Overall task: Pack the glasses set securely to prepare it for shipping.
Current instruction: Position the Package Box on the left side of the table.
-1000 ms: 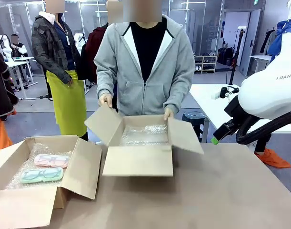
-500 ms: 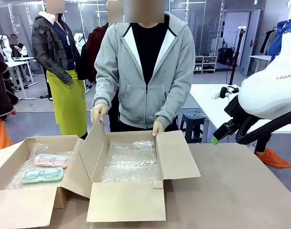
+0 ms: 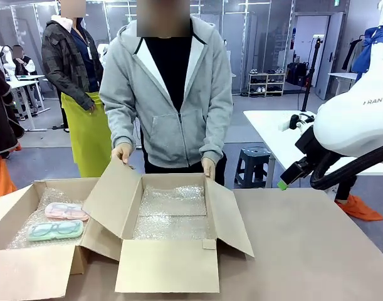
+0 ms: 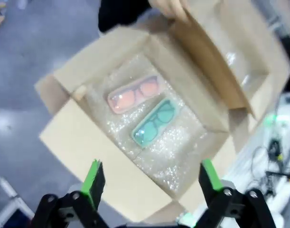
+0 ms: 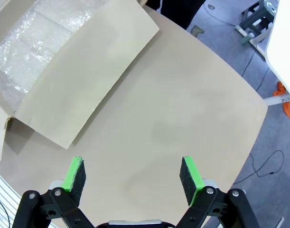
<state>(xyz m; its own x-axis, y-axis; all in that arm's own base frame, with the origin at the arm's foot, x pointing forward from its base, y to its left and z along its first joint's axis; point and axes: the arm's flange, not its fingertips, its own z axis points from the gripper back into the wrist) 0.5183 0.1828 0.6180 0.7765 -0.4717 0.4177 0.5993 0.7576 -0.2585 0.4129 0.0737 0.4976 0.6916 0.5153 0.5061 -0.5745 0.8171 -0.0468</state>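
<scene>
The glasses set is a pink case [image 3: 66, 211] [image 4: 134, 95] and a mint green case [image 3: 54, 230] [image 4: 155, 122], lying side by side on bubble wrap inside an open cardboard box [image 3: 28, 266] [image 4: 78, 152] at the table's left. My left gripper [image 4: 152, 183] hangs open high above that box, nothing between its fingers. My right gripper [image 5: 131, 179] is open over bare table, to the right of a second open box [image 3: 166, 266] [image 5: 83, 80]. That box is lined with bubble wrap [image 3: 172, 213], and the person's hands [image 3: 122, 152] hold its far flaps.
The person in a grey hoodie [image 3: 163, 100] stands at the far side, behind the middle box. My right arm's white body [image 3: 360, 122] hangs at the right. The brown tabletop [image 3: 310, 251] right of the boxes is bare. Other people stand in the background.
The person has set the middle box flat on the table, pulled it nearer and spread its flaps open, then shifted a little to the left. My left gripper has risen and moved sideways; my right gripper has not moved.
</scene>
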